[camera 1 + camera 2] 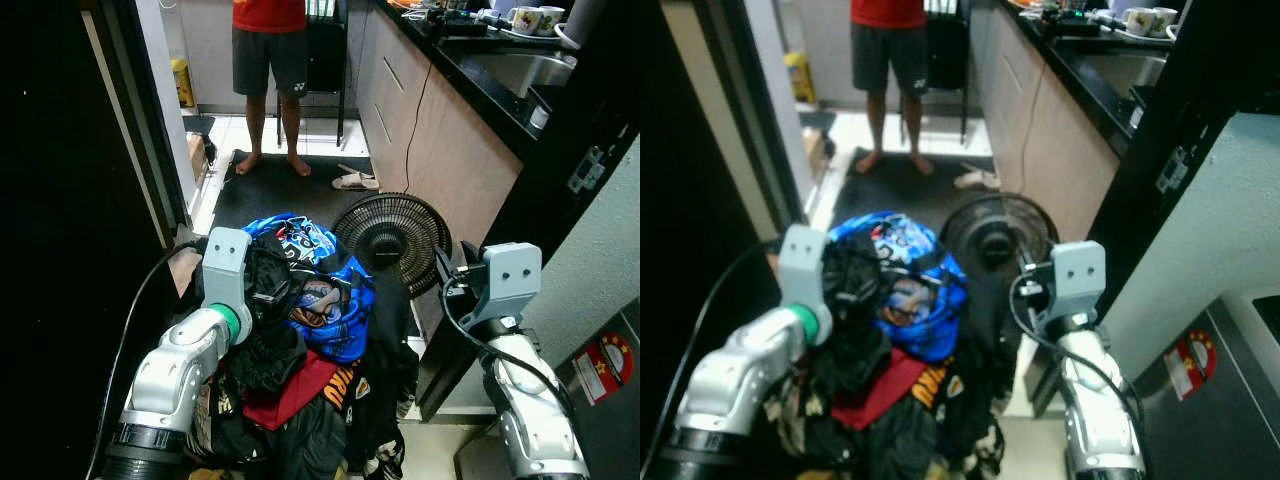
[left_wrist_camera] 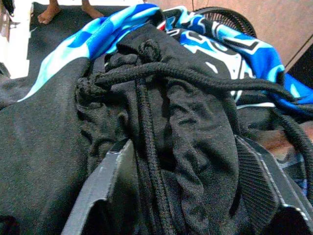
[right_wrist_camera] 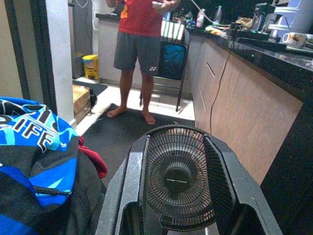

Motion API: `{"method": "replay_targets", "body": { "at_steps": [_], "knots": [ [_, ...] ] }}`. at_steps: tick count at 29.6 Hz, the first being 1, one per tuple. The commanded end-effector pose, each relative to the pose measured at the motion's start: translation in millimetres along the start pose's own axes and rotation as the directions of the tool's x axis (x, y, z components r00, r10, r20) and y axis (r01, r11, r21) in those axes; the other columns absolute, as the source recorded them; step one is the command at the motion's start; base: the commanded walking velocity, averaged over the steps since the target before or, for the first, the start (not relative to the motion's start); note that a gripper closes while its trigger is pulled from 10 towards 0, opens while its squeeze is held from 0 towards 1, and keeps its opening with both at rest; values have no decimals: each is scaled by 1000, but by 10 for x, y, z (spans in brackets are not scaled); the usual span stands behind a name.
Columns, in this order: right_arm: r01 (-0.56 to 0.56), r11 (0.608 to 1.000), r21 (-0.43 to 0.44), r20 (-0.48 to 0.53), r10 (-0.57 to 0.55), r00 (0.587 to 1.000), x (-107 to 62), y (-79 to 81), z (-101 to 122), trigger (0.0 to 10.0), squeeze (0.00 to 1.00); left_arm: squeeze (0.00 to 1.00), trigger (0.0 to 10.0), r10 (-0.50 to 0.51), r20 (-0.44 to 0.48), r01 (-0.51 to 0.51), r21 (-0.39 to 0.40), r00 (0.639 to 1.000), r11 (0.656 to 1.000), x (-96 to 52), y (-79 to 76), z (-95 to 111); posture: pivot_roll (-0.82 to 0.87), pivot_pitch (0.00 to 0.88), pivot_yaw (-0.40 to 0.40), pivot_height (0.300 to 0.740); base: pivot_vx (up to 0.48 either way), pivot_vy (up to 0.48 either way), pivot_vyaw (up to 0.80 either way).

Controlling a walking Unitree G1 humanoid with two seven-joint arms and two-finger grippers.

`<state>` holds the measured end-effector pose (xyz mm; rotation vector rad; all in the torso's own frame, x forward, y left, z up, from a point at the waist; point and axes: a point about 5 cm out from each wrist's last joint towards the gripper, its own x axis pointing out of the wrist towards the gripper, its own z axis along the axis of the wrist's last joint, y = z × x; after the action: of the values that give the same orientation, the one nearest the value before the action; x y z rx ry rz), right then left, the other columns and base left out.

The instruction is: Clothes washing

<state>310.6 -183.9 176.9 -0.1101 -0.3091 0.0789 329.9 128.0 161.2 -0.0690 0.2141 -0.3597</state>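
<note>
While heaped low in front of the robot, a tangled mound of dark, red and blue laundry [image 1: 300, 390]: black garments at the near edge, a crumpled red cloth [image 1: 290, 395] in the middle, a black piece with orange lettering [image 1: 345, 385] beside it. Higher up, a glossy blue jersey with white and black print [image 1: 330, 300], bunched over the top. Left gripper [image 2: 181, 196] buried in the pile's left side, its black fingers [image 2: 105, 181] spread apart with a wrinkled black drawstring garment [image 2: 190, 147] lying between them, thick braided cord [image 2: 195, 78] looped across the fabric. Pressed against cloth on both sides, but not gripping that black garment. Right gripper [image 3: 178, 215] held off to the right of the pile, fingers parted, nothing between them, aimed at a round black wire-grille floor fan [image 1: 392, 240]. Fan just behind the laundry, standing on the floor by a beige cabinet front [image 1: 440, 150]. Black counter [image 1: 480, 75] above, with white printed mugs [image 1: 535, 18]. Beyond, a dark floor mat [image 1: 280, 190], pale slippers [image 1: 355, 180] at its edge, and a barefoot person in red shirt and dark shorts [image 1: 270, 60] standing at the far end. Yellow container [image 1: 181, 82] far left.
</note>
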Motion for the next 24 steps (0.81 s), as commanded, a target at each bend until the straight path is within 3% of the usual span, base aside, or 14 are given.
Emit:
{"method": "replay_targets", "body": {
  "at_steps": [1,7,15,18,20,23,24],
  "knots": [
    [14,1000,4,-1,-14,1000,-13,-35,-16,10000,0,0,0,19,-47,-20,-11,999,1000,-8,31,-133,-80,59,7,740,0,0,0],
    [19,1000,3,-4,-19,1000,-23,-54,-27,10000,0,0,0,46,-53,-46,7,998,999,-46,57,-193,-79,58,5,740,0,0,0],
    [6,1000,14,5,-6,1000,15,-4,-8,10000,0,0,0,101,33,-103,68,994,992,-86,102,-98,-72,56,0,740,0,0,0],
    [1,1000,22,9,-2,1000,23,10,3,10000,0,0,0,123,140,-145,162,983,976,-137,96,35,-69,57,-2,740,0,0,0],
    [1,1000,26,11,-1,1000,26,13,7,10000,0,0,0,126,173,-157,180,977,971,-152,86,81,-69,57,-2,740,0,0,0],
    [-1,999,46,25,-1,1000,54,37,45,10000,0,0,0,132,336,-220,239,933,946,-202,31,349,-69,55,-1,740,0,0,0],
    [-1,999,46,25,-1,1000,54,37,45,10000,0,0,0,132,336,-220,239,933,946,-202,31,349,-69,55,-1,740,0,0,0]
  ]
}}
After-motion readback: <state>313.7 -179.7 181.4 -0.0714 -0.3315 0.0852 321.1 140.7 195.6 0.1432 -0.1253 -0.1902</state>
